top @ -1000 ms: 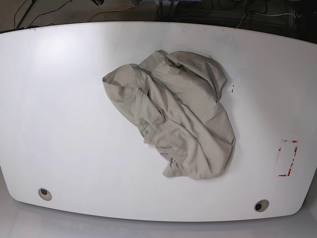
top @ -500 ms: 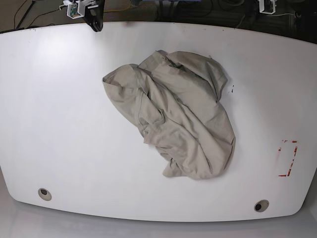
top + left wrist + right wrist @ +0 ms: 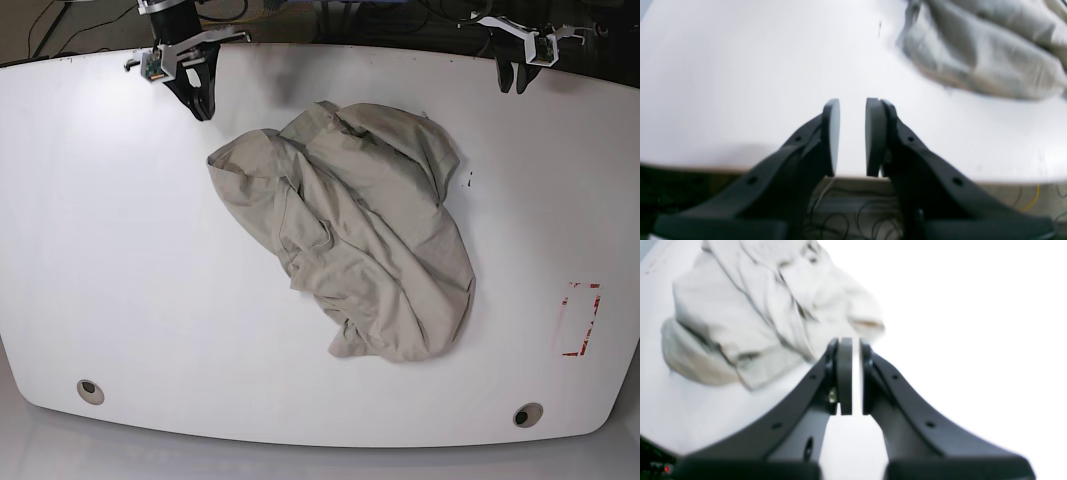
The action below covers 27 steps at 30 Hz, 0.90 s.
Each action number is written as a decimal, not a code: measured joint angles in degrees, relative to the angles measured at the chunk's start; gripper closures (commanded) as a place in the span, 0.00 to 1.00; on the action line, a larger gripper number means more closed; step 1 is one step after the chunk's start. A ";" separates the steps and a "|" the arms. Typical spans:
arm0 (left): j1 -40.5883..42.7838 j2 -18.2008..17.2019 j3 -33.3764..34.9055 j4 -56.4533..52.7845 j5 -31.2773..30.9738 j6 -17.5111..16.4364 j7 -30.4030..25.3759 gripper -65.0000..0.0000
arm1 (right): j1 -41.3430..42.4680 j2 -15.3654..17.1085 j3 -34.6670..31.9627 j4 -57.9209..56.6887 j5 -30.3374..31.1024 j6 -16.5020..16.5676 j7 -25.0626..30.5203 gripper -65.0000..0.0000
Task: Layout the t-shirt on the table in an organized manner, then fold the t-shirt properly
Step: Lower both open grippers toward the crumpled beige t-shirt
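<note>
**The shirt lies between my two grippers, closer to the right one**

I see the shirt [image 3: 350,235] in a crumpled heap near the middle of the table [image 3: 120,250]. It is not laid out at all, so I judge the job has hardly begun. The heap is long one way: it runs slantwise from the far edge of the table, on my right gripper's side, down toward the red mark [image 3: 580,318], which sits on my left gripper's side.

My right gripper [image 3: 203,100] hangs over the far edge of the table. The shirt's far corner is near it, just a little toward the middle of the table. In the right wrist view the shirt [image 3: 766,313] fills the space ahead of that gripper [image 3: 853,373] and off to one side. Its jaws are almost together, with a thin gap, and hold nothing.

My left gripper [image 3: 514,78] also sits at the far edge of the table, but farther from the shirt. In the left wrist view the shirt [image 3: 987,50] is up ahead and off to one side of the gripper [image 3: 852,133]. Its jaws are a little apart and empty.

So I think my right gripper should reach first. It needs to open before it can pinch the cloth.
</note>
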State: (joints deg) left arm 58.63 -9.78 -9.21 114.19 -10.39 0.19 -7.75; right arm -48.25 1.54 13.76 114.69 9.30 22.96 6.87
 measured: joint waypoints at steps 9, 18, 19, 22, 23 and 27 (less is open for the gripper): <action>-1.11 -0.11 0.76 -0.04 0.00 0.15 0.26 0.82 | 3.23 0.07 -2.29 0.42 0.04 -0.04 0.00 0.93; -0.83 -0.15 0.85 -0.09 -0.02 0.04 0.39 0.81 | 4.31 0.20 -6.08 0.44 0.02 -0.09 0.13 0.62; -0.83 -0.15 0.85 -0.09 -0.02 0.04 0.39 0.81 | 4.37 0.22 -6.47 0.44 0.07 -0.07 0.15 0.62; -0.87 -0.09 0.87 -0.09 -0.02 0.00 0.39 0.75 | 4.37 0.35 -7.30 0.42 0.02 -0.04 0.13 0.61; -0.94 -0.11 1.01 -0.09 -0.02 0.00 0.37 0.72 | 4.37 0.59 -7.56 0.42 0.00 -0.02 0.09 0.61; -1.18 -0.09 2.69 -0.09 -0.07 0.28 0.39 0.54 | 4.46 2.34 -8.85 0.42 0.07 -0.33 0.17 0.61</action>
State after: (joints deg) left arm 57.45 -9.87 -6.52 114.10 -10.46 0.47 -7.35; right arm -43.79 3.88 4.91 115.11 9.37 22.63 7.05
